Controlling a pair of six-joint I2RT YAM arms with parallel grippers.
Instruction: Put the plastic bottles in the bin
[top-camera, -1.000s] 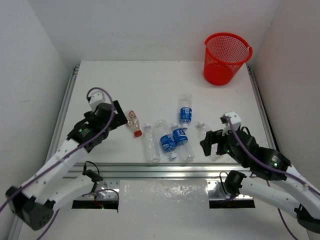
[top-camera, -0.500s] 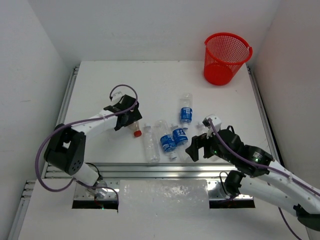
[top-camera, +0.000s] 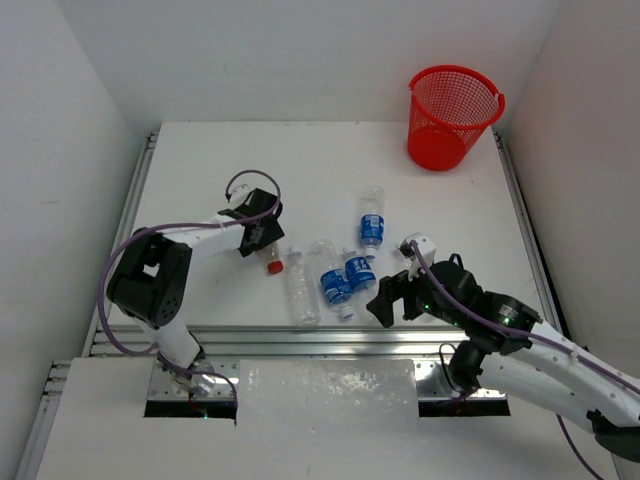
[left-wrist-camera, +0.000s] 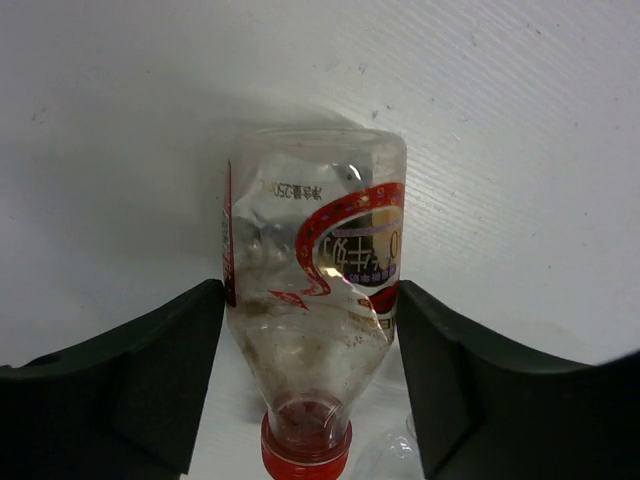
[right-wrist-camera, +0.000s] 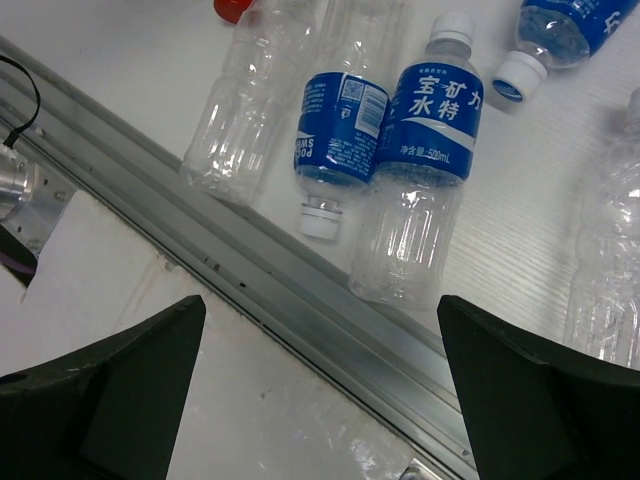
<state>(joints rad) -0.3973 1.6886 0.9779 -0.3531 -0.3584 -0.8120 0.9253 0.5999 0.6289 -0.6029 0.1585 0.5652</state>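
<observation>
Your left tool (left-wrist-camera: 310, 380) stands open astride the red-capped bottle (left-wrist-camera: 312, 300) lying on the counter (top-camera: 200, 180), the bin (top-camera: 452, 115) at 2 o'clock; it looks light, thin-walled and slippery, so close on mid-body.

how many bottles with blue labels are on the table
3: one lies farthest back, toward the bin; two lie side by side just ahead of the right gripper. None looks hidden.

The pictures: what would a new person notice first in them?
First the red bin standing alone in the far right corner of the table. Next the plastic bottles lying clustered near the front rail, with the left gripper open around the red-capped bottle and the right gripper open above the blue-labelled ones.
</observation>
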